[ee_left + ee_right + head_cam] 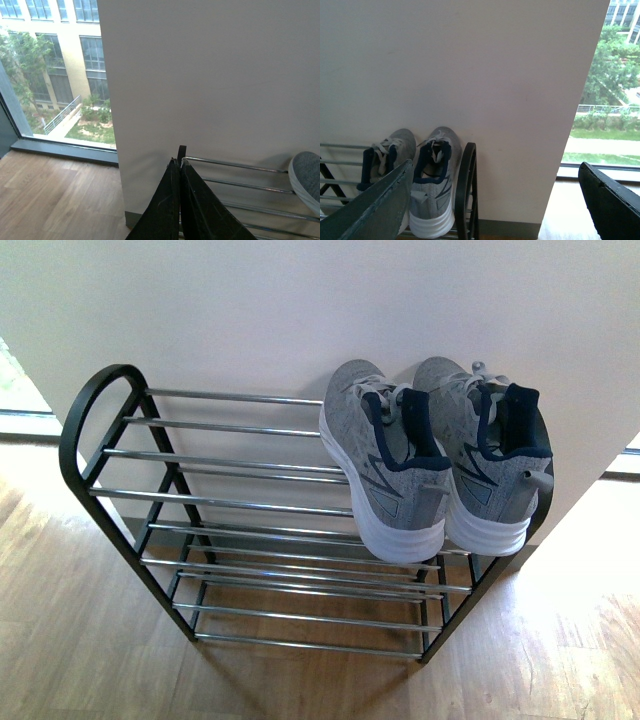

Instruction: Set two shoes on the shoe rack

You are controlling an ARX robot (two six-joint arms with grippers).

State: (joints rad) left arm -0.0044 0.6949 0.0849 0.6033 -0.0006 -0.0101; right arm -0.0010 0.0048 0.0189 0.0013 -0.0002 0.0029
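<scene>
— Where are the shoes sitting?

— You are looking at both of them resting on the top tier of the shoe rack [230, 502], at its right-hand end in the front view. The inner shoe [388, 465] is lying just beside the outer shoe [492, 462]. Their toes are pointing at the wall [300, 310] and their white heels are hanging over the front rod. The rest of the rods are carrying nothing.

— And the rack itself?

— It is standing on the wooden floor [80, 650], backed against the wall, with a window [55, 70] showing off to either side.

— What are my tools doing?

— Your left tool [179, 162] is hovering above the rack's left end with its two black fingers pressed together, pinching nothing. Only the toe of one shoe is peeking into that wrist view. Your right tool [495, 167] is hanging near the rack's right end with its fingers [375, 205] spread wide and nothing between them. Both shoes are showing beyond the nearer finger, well apart from it.
</scene>
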